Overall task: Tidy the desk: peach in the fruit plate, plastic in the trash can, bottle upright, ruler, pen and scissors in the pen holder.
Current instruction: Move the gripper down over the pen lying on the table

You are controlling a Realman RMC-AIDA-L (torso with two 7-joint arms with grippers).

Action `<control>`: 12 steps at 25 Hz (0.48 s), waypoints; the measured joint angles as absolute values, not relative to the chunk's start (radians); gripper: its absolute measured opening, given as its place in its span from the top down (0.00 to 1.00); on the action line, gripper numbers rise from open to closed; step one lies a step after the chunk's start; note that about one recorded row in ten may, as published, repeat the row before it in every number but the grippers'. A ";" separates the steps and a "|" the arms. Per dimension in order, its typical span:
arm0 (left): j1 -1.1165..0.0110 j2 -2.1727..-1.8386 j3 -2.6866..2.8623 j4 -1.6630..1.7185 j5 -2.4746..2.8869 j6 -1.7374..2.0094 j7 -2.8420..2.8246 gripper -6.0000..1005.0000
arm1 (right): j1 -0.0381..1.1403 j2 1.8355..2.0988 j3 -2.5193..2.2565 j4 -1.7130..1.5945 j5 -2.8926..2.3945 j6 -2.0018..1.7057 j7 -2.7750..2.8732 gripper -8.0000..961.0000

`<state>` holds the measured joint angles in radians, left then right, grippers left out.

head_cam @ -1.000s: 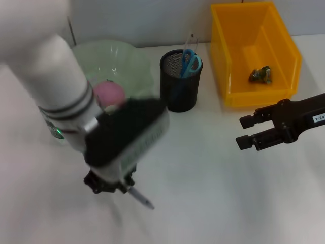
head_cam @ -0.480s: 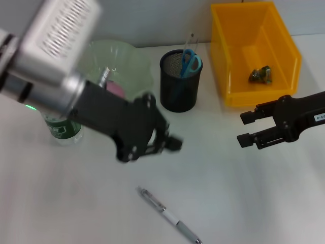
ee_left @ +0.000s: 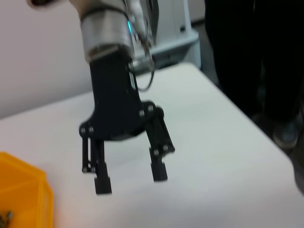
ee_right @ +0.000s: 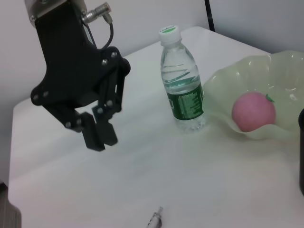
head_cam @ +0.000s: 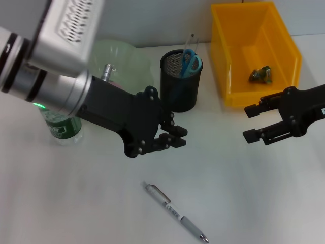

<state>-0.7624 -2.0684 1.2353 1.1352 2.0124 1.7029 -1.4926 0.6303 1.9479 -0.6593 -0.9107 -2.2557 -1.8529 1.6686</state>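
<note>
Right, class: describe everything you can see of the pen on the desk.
The pen is slim, with a pale barrel, a metal clip near one end and a pointed tip at the other. It lies flat and diagonal on the white table, near its front edge, apart from everything else. Neither claw touches it; the left claw hangs above and behind it.

A lab-like room: bare white table point(head_cam: 244, 193), plain white walls, white equipment stand behind.

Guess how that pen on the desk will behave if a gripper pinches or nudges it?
The pen lies flat on the bare table, so it probably rolls when nudged sideways. Its slim, smooth-looking barrel may slip in a pinch. It looks rigid and light, with its clip perhaps limiting rolling.
</note>
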 joint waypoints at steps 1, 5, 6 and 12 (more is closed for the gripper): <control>-0.762 -2.068 1.235 1.135 2.012 1.703 -1.493 0.91 | 0.632 1.947 -0.661 -0.912 -2.257 -1.851 1.668 0.20; -0.765 -2.068 1.305 1.184 2.055 1.664 -1.533 0.88 | 0.634 1.947 -0.663 -0.912 -2.258 -1.845 1.671 0.20; -0.770 -2.067 1.321 1.193 2.068 1.662 -1.539 0.86 | 0.634 1.946 -0.661 -0.913 -2.256 -1.846 1.675 0.20; -0.796 -2.068 1.384 1.248 2.149 1.664 -1.555 0.70 | 0.632 1.953 -0.641 -0.915 -2.250 -1.842 1.700 0.20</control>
<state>-0.7964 -2.0683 1.3838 1.2482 2.1490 1.6642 -1.5554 0.6322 1.9528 -0.6411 -0.9148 -2.2503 -1.8417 1.6995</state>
